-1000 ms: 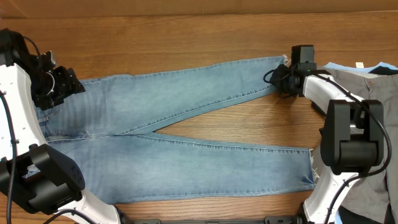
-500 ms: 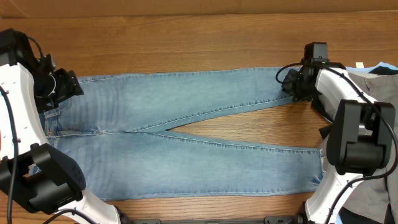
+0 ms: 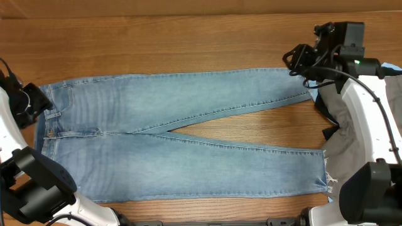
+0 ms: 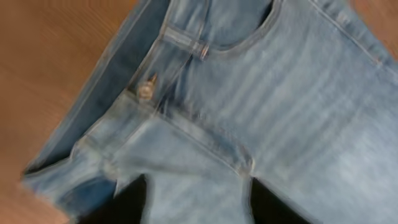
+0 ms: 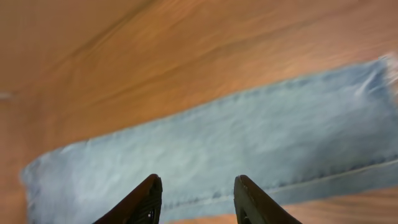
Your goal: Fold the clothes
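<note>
From overhead, the light-blue jeans (image 3: 163,107) lie flat on the wooden surface (image 3: 188,37), waistband at one end and the two legs running away from it in a narrow V, bare wood showing between them. The left gripper (image 3: 39,104) sits just beside the jeans' waistband. The right gripper (image 3: 296,61) hangs just beyond the outer edge of the far leg, apart from the denim. A grey garment (image 3: 342,135) lies past the jeans' hems, under the right arm, with a pale-blue piece (image 3: 392,66) at its far edge.

In the left wrist view, the jeans' waistband, metal button (image 4: 146,92) and fly seam fill the frame. The left gripper's two dark fingers (image 4: 130,202) stand spread over the denim below the button, pinching nothing.

In the right wrist view, one jeans leg crosses the frame over the wood, its frayed hem (image 5: 388,68) at the edge. The right gripper's fingers (image 5: 140,199) are partly open, nothing between them.
</note>
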Robot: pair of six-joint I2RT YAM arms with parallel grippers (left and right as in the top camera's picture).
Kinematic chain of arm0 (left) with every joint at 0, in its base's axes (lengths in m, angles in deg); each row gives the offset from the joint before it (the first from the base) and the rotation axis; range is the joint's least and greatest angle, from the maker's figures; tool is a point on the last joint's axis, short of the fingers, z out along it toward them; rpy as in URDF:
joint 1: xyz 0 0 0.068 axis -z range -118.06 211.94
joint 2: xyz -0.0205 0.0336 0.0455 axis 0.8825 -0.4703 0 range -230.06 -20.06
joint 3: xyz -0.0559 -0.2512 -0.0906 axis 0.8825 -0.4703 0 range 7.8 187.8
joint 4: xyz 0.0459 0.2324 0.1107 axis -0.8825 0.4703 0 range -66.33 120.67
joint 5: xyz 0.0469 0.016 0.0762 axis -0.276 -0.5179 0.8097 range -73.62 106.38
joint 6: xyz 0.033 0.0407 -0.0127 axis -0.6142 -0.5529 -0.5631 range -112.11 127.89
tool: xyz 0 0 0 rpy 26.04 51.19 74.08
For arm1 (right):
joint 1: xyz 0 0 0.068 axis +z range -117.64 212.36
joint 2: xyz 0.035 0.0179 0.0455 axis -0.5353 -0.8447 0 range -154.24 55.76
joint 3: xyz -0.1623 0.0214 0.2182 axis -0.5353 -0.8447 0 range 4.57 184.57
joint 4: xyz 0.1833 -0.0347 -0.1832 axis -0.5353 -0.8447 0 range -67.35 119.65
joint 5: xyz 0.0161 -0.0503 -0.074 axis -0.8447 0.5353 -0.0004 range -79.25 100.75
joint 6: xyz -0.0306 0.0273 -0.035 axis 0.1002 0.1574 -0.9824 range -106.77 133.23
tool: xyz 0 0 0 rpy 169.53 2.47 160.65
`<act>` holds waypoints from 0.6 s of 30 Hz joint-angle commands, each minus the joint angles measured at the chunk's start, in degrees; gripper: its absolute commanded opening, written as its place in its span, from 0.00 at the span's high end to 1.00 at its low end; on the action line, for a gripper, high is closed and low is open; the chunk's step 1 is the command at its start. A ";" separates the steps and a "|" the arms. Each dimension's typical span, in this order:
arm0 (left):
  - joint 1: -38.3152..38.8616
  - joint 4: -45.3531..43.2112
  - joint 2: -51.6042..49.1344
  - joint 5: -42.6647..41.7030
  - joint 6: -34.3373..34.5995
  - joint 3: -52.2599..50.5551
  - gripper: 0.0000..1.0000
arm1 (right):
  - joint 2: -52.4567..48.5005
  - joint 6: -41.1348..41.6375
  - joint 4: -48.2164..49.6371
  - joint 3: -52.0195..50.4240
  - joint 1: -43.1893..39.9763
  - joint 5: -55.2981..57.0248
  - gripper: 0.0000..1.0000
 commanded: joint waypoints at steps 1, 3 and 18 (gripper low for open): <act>1.64 -8.63 -0.61 -2.97 -1.68 -7.54 0.81 | -1.01 -0.39 -1.55 -0.31 2.73 -2.29 0.59; 2.47 -15.65 -0.72 -4.20 -2.34 -11.74 0.96 | -1.01 -0.39 -1.97 -0.33 4.07 -2.29 0.59; 8.57 -51.63 -12.15 -7.37 -4.17 -26.05 0.96 | -1.01 -0.35 -6.36 -0.44 6.82 -0.50 0.59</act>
